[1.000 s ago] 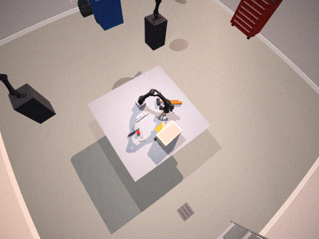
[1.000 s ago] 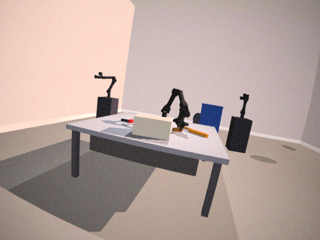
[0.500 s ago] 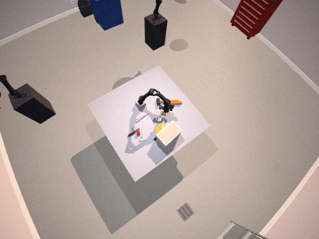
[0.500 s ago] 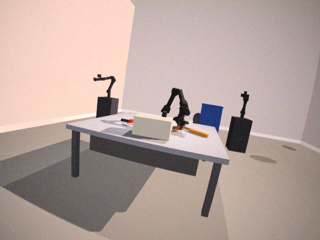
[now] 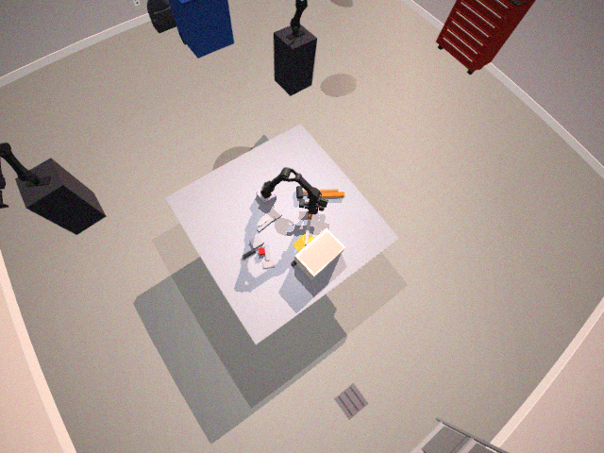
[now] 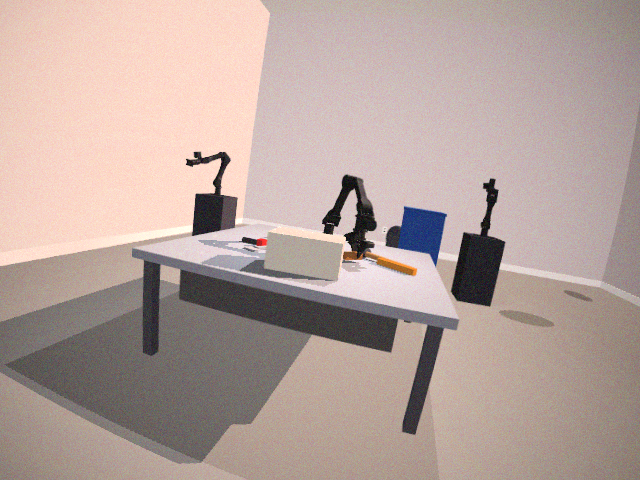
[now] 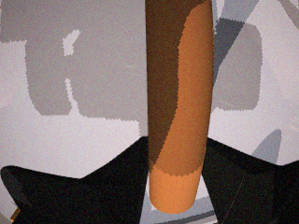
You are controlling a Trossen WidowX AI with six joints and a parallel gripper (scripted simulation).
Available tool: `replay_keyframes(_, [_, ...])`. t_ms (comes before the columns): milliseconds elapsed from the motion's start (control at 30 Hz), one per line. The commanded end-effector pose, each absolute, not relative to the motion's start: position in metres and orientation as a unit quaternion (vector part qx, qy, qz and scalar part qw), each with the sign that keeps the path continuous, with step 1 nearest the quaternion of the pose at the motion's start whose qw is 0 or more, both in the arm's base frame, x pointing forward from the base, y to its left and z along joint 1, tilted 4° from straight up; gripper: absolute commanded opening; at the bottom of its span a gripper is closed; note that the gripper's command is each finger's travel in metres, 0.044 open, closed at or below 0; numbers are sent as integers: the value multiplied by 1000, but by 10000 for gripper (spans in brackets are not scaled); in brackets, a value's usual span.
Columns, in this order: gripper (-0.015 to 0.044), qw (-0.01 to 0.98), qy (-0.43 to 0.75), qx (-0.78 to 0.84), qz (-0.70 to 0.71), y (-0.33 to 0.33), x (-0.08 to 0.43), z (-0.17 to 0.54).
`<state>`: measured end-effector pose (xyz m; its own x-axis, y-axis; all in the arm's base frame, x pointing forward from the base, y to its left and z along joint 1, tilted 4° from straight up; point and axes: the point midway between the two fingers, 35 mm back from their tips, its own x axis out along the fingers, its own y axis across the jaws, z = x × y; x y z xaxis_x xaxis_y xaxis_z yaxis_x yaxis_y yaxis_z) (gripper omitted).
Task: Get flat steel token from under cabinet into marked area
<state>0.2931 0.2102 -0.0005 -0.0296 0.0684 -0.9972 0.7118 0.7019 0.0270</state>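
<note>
My gripper [image 5: 311, 212] [image 6: 358, 252] [image 7: 177, 142] is shut on the orange handle [image 5: 310, 216] [image 6: 351, 255] [image 7: 192, 93] of a tool, low above the table. From the handle a thin shaft runs toward the cabinet, with a pale end part [image 5: 307, 239] over the marked area. Whether this end touches the table is too small to tell. The cream cabinet [image 5: 319, 252] [image 6: 303, 254] stands just beyond the yellow marked area [image 5: 298, 243]. The steel token cannot be made out in any view. The vent slots are not visible, and the space under the cabinet is hidden.
Orange bars [image 5: 332, 193] [image 6: 397, 265] lie beside the gripper. A red block [image 5: 261, 251] [image 6: 262, 241] with a black bar [image 5: 249, 253] [image 6: 250, 240] lies on the other side, near pale flat pieces [image 5: 267, 223] [image 5: 268, 264]. A small black object [image 5: 293, 263] is beside the cabinet.
</note>
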Motion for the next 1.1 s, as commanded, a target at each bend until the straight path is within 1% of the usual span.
replay_keyframes(0, [0,639,666,293,-250,205,295,4])
replay_keyframes(1067, [0,639,665,292,-251,167,288,1])
